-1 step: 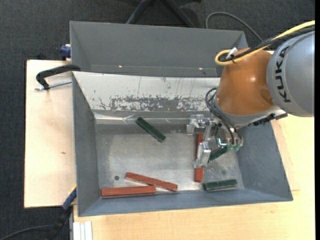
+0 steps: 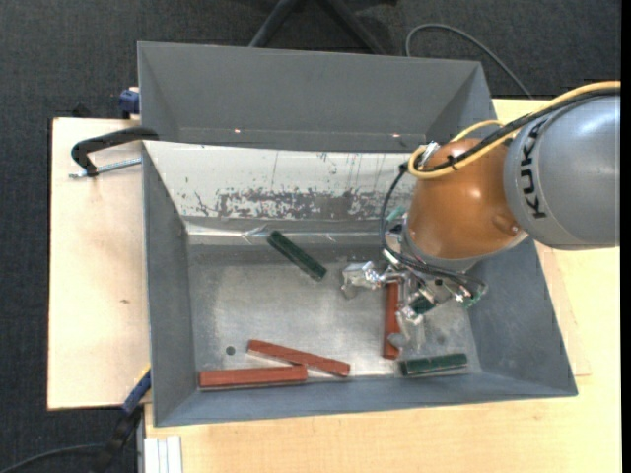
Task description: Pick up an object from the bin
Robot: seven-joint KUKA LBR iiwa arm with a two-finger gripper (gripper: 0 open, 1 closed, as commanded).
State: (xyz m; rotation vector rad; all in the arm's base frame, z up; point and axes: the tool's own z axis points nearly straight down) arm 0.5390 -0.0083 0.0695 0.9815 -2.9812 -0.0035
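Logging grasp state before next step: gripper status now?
Gripper: cannot be told; it is over a slim red-brown rectangular bar in the right of the grey metal bin.

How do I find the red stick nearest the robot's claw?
In the grey metal bin, look right, under the gripper. The reddish-brown flat stick runs from there toward the near wall. Unlike the two reddish-brown sticks lying crosswise at front left, it lies lengthwise, beside a dark green stick.
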